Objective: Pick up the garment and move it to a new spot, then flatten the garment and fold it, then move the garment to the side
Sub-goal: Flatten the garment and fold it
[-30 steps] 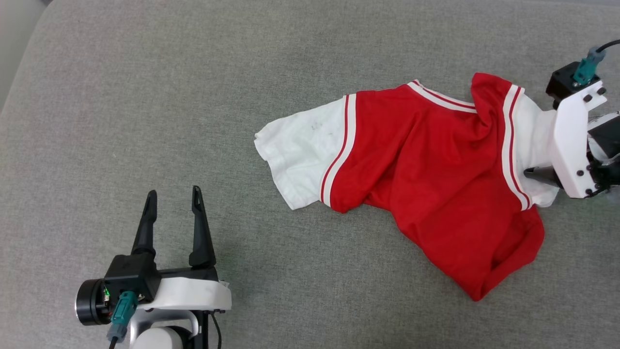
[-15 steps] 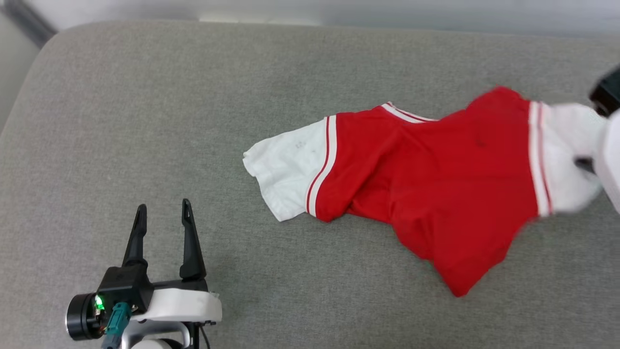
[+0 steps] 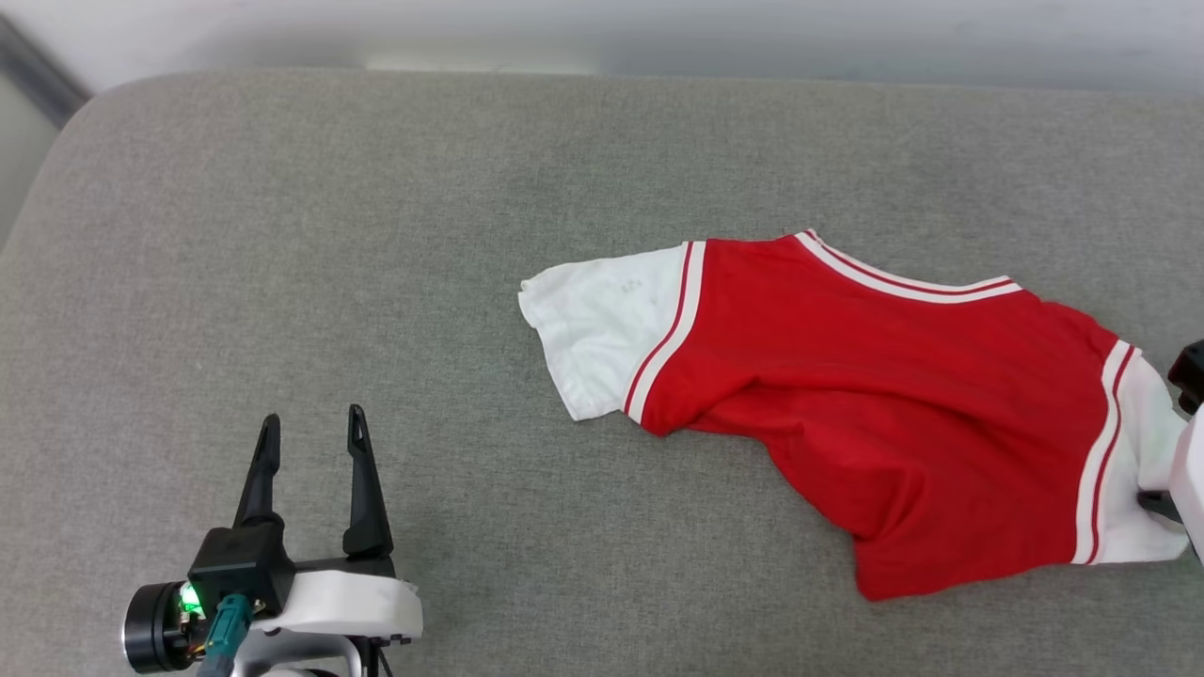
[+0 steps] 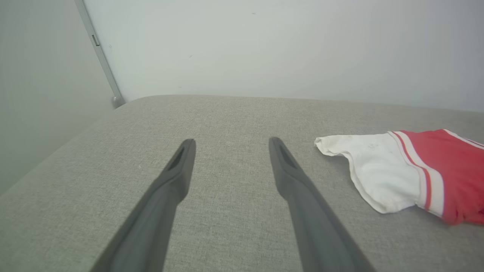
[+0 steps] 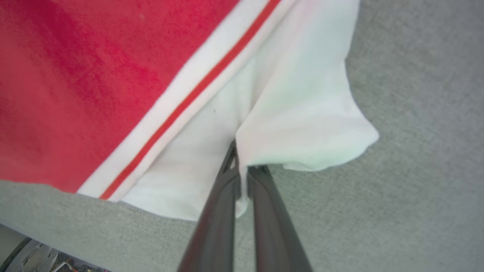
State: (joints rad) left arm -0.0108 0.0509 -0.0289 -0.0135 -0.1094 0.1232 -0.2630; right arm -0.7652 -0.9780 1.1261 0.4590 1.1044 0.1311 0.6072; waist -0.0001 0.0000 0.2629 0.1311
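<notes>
Stretched flatter than before, garment (image 3: 884, 414), right gripper (image 5: 244, 166) clamped on it, left gripper (image 3: 310, 428) wide

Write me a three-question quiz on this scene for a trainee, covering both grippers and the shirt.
1. True or false: the left gripper is touching the garment.
2. Which part of the garment is the right gripper shut on? A. the red body; B. a white sleeve; C. the striped neckline.
3. In one word, what colour is the padded surface that the garment lies on?

Key: 1. False, it stands open and apart from the garment. 2. B. 3. Grey.
</notes>
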